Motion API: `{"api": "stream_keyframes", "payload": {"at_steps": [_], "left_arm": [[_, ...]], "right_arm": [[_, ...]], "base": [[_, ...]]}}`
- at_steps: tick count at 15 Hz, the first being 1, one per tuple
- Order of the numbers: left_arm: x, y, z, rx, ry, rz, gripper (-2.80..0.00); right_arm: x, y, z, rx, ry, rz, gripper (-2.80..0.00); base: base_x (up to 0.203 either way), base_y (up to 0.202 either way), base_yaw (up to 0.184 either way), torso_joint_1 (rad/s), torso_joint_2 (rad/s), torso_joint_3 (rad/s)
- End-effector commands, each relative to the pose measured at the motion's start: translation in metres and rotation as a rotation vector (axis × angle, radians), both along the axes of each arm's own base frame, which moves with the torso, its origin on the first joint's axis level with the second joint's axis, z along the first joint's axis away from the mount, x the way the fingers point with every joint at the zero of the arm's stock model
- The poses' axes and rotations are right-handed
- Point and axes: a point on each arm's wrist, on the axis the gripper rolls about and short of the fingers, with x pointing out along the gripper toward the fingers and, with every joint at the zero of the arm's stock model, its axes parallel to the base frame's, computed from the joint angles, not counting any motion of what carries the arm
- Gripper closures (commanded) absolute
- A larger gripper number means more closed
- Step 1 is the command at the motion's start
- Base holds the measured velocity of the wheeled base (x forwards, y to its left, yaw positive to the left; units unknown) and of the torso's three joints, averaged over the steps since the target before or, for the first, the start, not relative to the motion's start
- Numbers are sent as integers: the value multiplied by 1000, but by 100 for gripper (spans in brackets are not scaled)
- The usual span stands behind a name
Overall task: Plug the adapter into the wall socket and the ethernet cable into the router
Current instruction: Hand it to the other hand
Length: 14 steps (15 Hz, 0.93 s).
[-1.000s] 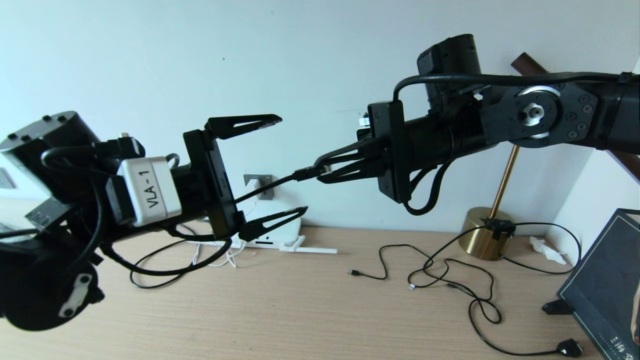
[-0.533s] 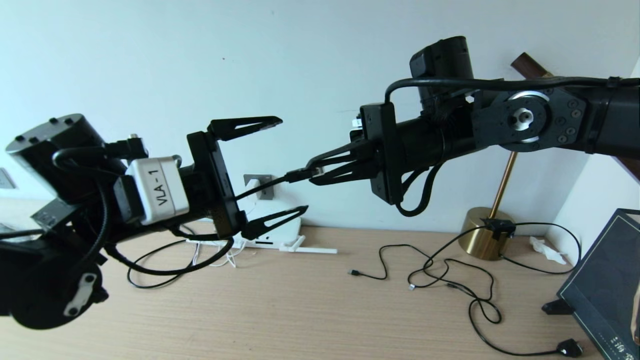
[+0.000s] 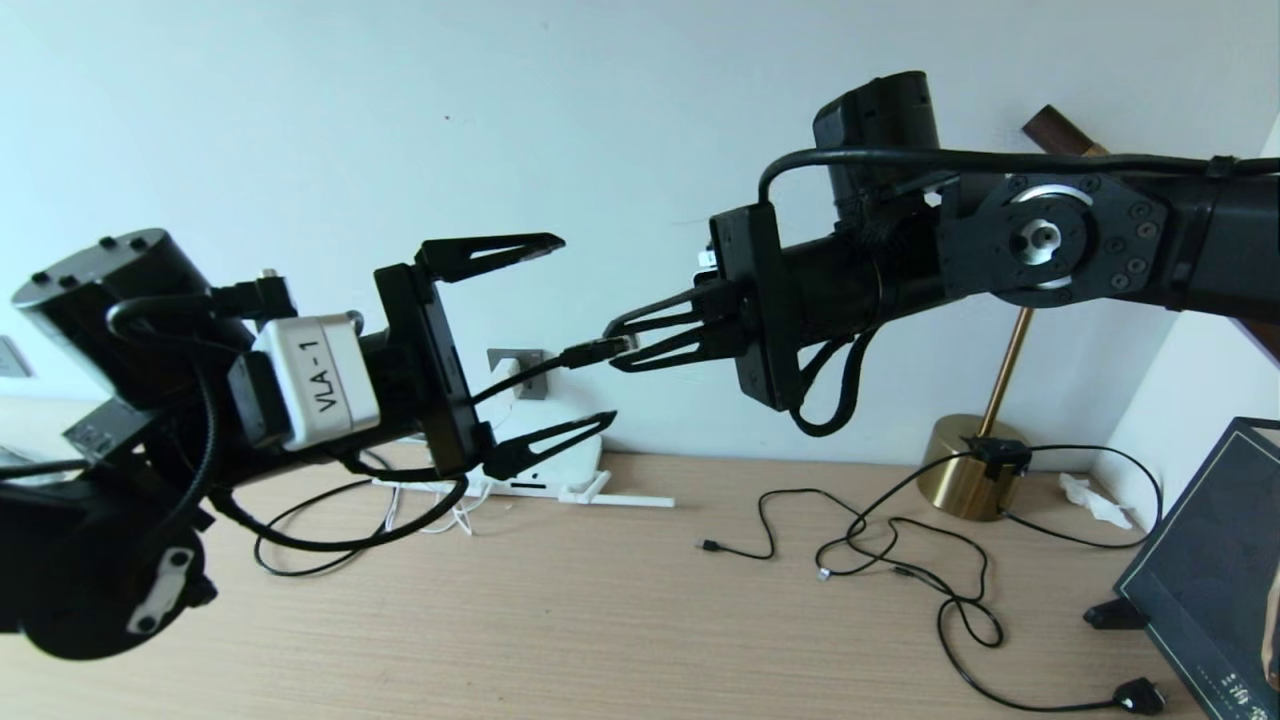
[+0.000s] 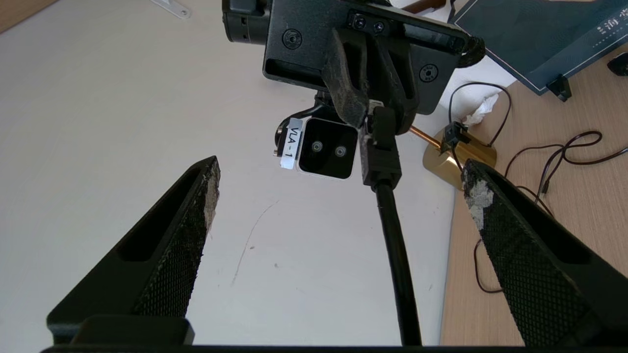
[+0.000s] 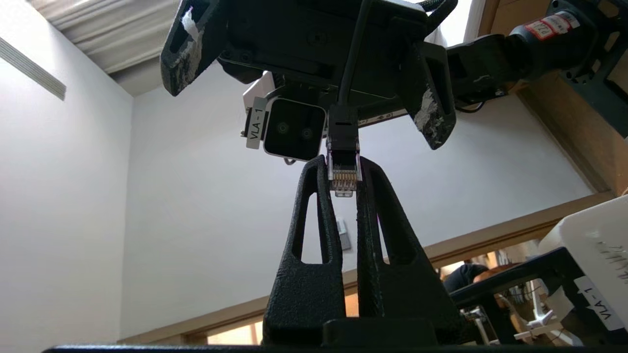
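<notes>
My right gripper is shut on the clear clip connector of the ethernet cable, held in the air before the wall. The cable runs down between the wide open fingers of my left gripper, touching neither. Behind them the white router stands on the table against the wall, one antenna lying flat. Above it is the grey wall socket. A small white piece, seemingly the adapter, sits against it, mostly hidden.
On the wooden table, thin black cables sprawl to the right, ending in a black plug. A brass lamp base, a crumpled tissue and a dark framed board stand at the right.
My right gripper has moved a little to the left with the connector, closer to the open left gripper. The left gripper's fingers have stayed where they were.
</notes>
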Motion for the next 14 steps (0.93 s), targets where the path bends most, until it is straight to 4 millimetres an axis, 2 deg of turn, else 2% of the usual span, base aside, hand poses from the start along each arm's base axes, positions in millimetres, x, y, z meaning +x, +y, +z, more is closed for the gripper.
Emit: {"api": "stream_keyframes", "payload": {"at_steps": [1, 14], "left_arm": [[0, 0, 0, 1, -10, -4, -280], [-2, 1, 3, -6, -18, 2, -280]], "right_arm": [[-1, -1, 2, 1, 16, 0, 0], [1, 6, -1, 9, 5, 11, 0]], "base": [[0, 0, 0, 0, 0, 0], [0, 0, 0, 0, 0, 0]]}}
